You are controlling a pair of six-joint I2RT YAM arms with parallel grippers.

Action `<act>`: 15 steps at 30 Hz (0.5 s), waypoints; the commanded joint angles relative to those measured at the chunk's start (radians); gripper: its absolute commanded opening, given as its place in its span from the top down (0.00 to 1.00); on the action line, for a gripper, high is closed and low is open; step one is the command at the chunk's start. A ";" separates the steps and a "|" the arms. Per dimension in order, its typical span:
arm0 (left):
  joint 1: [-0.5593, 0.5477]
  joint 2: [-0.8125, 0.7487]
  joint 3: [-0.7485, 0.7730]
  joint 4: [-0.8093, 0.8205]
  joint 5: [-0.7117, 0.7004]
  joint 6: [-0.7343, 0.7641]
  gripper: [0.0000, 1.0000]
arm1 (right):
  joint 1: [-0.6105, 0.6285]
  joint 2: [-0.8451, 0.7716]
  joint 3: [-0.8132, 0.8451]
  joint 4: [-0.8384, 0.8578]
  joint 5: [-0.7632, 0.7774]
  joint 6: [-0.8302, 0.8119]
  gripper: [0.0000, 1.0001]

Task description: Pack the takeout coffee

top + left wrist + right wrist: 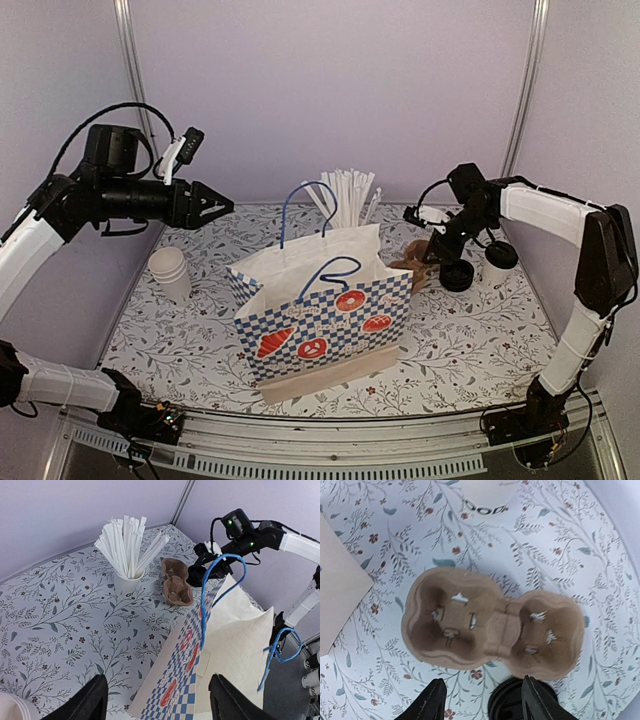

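Coffee cup (498,260): white, black lid on, upright near the right edge of the surface (460,350), toward the far right corner, outside the paper bag (320,310). Nothing touches it. Just beside it on its bag side sits a black lid (457,275), low and round; I can't tell what's under it. Right hand (436,250) hangs low over the brown cardboard cup carrier (415,268), which lies flat with both of its 2 wells unfilled, between the bag and the black lid. In the right wrist view the fingers (436,700) are apart with nothing clamped; the carrier (492,630) fills the middle and the black lid (507,705) shows at the bottom edge between them. Left hand (222,207) is raised well above the left edge, fingers (95,700) apart, holding nothing, pointed toward the bag. The bag stands upright mid-surface, mouth open, blue handles up. The straw cup (127,582) stands behind it toward the far edge, just beside the carrier (176,582). A stack of white cups (170,272) stands near the left edge.
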State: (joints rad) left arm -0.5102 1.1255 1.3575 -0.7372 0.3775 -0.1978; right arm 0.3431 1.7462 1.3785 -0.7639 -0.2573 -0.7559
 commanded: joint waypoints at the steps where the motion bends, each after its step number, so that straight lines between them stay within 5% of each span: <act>1: -0.008 -0.018 -0.017 0.022 -0.012 -0.019 0.28 | 0.000 0.104 0.113 -0.011 0.025 0.055 0.45; 9: -0.007 -0.055 -0.022 0.000 -0.033 -0.021 0.28 | 0.006 0.265 0.247 -0.014 0.026 0.151 0.29; 15: -0.007 -0.064 -0.041 0.001 -0.034 -0.025 0.28 | 0.007 0.333 0.273 -0.021 0.060 0.156 0.26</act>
State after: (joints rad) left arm -0.5102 1.0691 1.3369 -0.7383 0.3511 -0.2142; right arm 0.3462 2.0415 1.6093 -0.7753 -0.2253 -0.6266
